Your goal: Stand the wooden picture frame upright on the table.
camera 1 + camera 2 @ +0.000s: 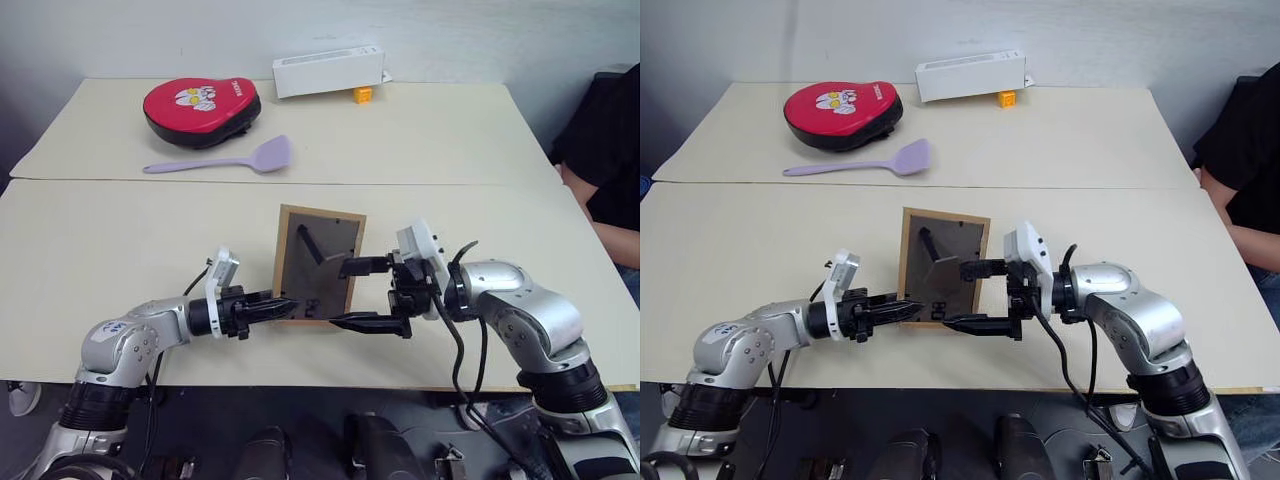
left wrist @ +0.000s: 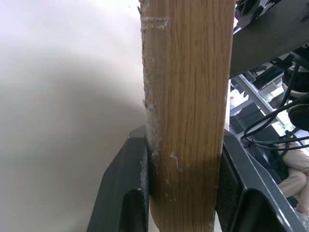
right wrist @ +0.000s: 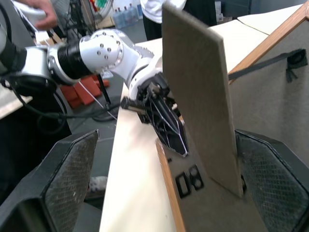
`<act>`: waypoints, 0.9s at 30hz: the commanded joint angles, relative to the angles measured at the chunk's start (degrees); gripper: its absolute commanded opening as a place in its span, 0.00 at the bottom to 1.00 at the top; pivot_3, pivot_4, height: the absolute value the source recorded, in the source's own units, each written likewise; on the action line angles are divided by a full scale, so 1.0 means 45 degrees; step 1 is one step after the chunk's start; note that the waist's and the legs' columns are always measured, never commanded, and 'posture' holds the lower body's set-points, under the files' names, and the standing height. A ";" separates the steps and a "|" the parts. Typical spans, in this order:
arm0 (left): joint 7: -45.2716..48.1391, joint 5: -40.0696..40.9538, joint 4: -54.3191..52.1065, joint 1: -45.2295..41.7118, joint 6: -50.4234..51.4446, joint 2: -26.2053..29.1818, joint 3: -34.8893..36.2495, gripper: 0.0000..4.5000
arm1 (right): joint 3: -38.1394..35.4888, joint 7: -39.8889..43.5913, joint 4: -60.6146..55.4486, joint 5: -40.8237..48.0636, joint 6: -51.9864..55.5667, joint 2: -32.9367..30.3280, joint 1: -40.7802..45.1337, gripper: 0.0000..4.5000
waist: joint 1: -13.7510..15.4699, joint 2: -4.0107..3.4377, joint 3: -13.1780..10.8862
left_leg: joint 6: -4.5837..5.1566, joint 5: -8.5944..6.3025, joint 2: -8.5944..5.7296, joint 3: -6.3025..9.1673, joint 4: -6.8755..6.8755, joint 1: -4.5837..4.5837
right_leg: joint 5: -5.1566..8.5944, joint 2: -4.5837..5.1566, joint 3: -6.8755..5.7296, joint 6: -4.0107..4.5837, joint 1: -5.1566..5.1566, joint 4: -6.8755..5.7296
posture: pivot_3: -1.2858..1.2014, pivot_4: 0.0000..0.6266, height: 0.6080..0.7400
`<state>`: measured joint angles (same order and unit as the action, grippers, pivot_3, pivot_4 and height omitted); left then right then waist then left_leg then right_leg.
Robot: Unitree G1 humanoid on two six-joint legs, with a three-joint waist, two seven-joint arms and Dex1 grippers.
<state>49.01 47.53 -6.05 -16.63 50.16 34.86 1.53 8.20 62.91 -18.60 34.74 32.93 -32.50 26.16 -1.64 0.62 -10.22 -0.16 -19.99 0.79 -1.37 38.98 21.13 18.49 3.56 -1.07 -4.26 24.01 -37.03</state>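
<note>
While left claw (image 1: 285, 305) grips wooden picture frame (image 1: 318, 262), right claw (image 1: 365, 293) wide apart around stand (image 3: 200, 92)

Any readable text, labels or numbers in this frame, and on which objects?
Red pad: white printing along its edge and a white cartoon design on top; too small and blurred to read.
White box: faint dark marks on its side; unreadable.
Wooden picture frame, held by the left gripper: dark number-like marks on its back panel.
Purple spatula, small orange block: no text seen.
</note>
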 commanded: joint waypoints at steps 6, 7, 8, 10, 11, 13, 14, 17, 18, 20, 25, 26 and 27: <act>-0.0202 0.3298 -0.0008 -0.1103 0.4762 0.0812 0.1505 0.28 | -0.2011 0.0030 0.0784 -0.0862 -0.3980 0.0129 -0.0394 0.99 | 0.0052 0.0005 -0.0003 | 0.0000 0.0000 -0.0002 0.0006 0.0009 0.0011 | 0.0000 0.0001 -0.0005 0.0000 0.0000 0.0002 | 0.52 0.24 1.00; -0.0496 0.3832 0.0590 -0.1528 0.6461 0.1119 0.1724 0.28 | -0.2710 0.0200 0.0892 -0.0803 -0.4466 -0.0226 -0.0591 0.99 | 0.0119 0.0008 -0.0005 | 0.0002 -0.0001 -0.0006 0.0010 0.0013 0.0015 | 0.0000 0.0003 -0.0008 -0.0001 -0.0001 0.0001 | 0.52 0.24 1.00; -0.0761 0.4132 0.1004 -0.1806 0.7540 0.1266 0.1894 0.28 | -0.3117 0.0311 0.0937 -0.0750 -0.4737 -0.0460 -0.0741 0.99 | 0.0149 0.0008 -0.0005 | 0.0004 0.0000 -0.0013 0.0028 0.0017 0.0027 | -0.0002 0.0005 -0.0016 -0.0005 -0.0002 0.0003 | 0.52 0.24 1.00; -0.1136 0.4366 0.1433 -0.2190 0.8987 0.1445 0.2032 0.28 | -0.3531 0.0539 0.1165 -0.1168 -0.5891 -0.0756 -0.0952 0.99 | 0.0158 0.0008 -0.0005 | 0.0009 -0.0001 -0.0024 0.0031 0.0018 0.0020 | -0.0004 0.0005 -0.0013 -0.0007 -0.0014 0.0002 | 0.52 0.24 1.00; -0.1252 0.4868 0.1790 -0.2346 0.9230 0.1790 0.1657 0.28 | -0.3569 0.0684 0.1415 -0.1674 -0.6853 -0.0874 -0.0999 0.99 | 0.0160 0.0007 -0.0004 | 0.0010 -0.0001 -0.0021 0.0035 0.0016 0.0019 | -0.0004 0.0002 -0.0016 -0.0008 -0.0019 0.0002 | 0.52 0.24 1.00; -0.1699 0.5756 0.2432 -0.2553 0.9381 0.1791 0.1646 0.28 | -0.3326 0.1189 0.2190 -0.3102 -0.9707 -0.1061 -0.1014 0.99 | 0.0044 0.0008 -0.0005 | 0.0009 0.0000 -0.0018 0.0034 0.0008 0.0000 | -0.0004 -0.0002 -0.0015 -0.0009 -0.0031 0.0004 | 0.52 0.24 1.00; -0.1938 0.6475 0.2928 -0.2729 0.9409 0.1893 0.1403 0.28 | -0.3017 0.1296 0.2905 -0.4092 -1.1645 -0.1085 -0.0902 0.99 | 0.0010 0.0008 -0.0004 | 0.0008 0.0000 -0.0021 0.0030 0.0012 -0.0002 | -0.0004 -0.0001 -0.0011 -0.0009 -0.0029 0.0007 | 0.52 0.24 1.00; -0.2806 0.8372 0.4003 -0.3253 0.9409 0.2147 0.0608 0.28 | -0.2208 0.0346 0.5040 -0.7066 -1.6767 -0.0906 -0.0271 0.99 | -0.0029 0.0012 -0.0007 | -0.0008 0.0009 -0.0020 0.0024 0.0021 -0.0015 | -0.0004 -0.0005 -0.0006 -0.0009 -0.0029 -0.0011 | 0.52 0.24 1.00; -0.3223 0.8959 0.4312 -0.3467 0.9409 0.2221 0.0216 0.28 | -0.1943 -0.0090 0.5595 -0.7720 -1.7850 -0.0723 -0.0045 0.99 | -0.0028 0.0012 -0.0007 | -0.0013 0.0013 -0.0020 0.0017 0.0024 -0.0022 | -0.0004 -0.0005 0.0002 -0.0009 -0.0025 -0.0022 | 0.52 0.24 1.00; -0.4061 1.0162 0.4786 -0.3842 0.9409 0.2498 -0.0943 0.28 | -0.1412 -0.0857 0.6389 -0.8597 -1.9317 -0.0278 0.0241 0.99 | -0.0033 0.0011 -0.0007 | -0.0028 0.0021 -0.0018 0.0018 0.0025 -0.0022 | -0.0004 -0.0007 0.0003 -0.0008 -0.0017 -0.0041 | 0.52 0.24 1.00; -0.5757 1.2393 0.5374 -0.4361 0.9409 0.2513 -0.2007 0.28 | -0.1150 -0.3517 0.7567 -1.1089 -2.1259 0.0722 0.0716 0.99 | -0.0014 0.0011 -0.0007 | -0.0037 0.0027 -0.0016 0.0021 0.0039 -0.0006 | -0.0004 -0.0005 0.0004 -0.0008 0.0000 -0.0099 | 0.52 0.24 1.00; -0.6047 1.2854 0.5379 -0.4391 0.9355 0.2577 -0.2244 0.28 | -0.1169 -0.4108 0.7693 -1.1581 -2.1308 0.0939 0.0852 0.99 | -0.0013 0.0012 -0.0006 | -0.0036 0.0027 -0.0017 0.0021 0.0045 -0.0006 | -0.0003 -0.0004 0.0005 -0.0007 0.0000 -0.0101 | 0.52 0.24 1.00; -0.6429 1.3376 0.5417 -0.4402 0.9209 0.2647 -0.2535 0.28 | -0.1026 -0.4543 0.7890 -1.2059 -2.1403 0.1076 0.1005 0.99 | -0.0020 0.0011 -0.0007 | -0.0037 0.0028 -0.0017 0.0024 0.0052 -0.0007 | -0.0003 -0.0005 0.0004 -0.0007 0.0000 -0.0104 | 0.52 0.24 1.00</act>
<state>21.44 101.89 18.93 -35.17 92.06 46.11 -9.36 4.08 46.70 16.91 -16.86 -61.63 -28.32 29.27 -1.74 0.67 -10.25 -0.35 -19.85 0.71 -1.27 39.23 21.10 18.48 3.54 -1.05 -4.29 24.01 -37.50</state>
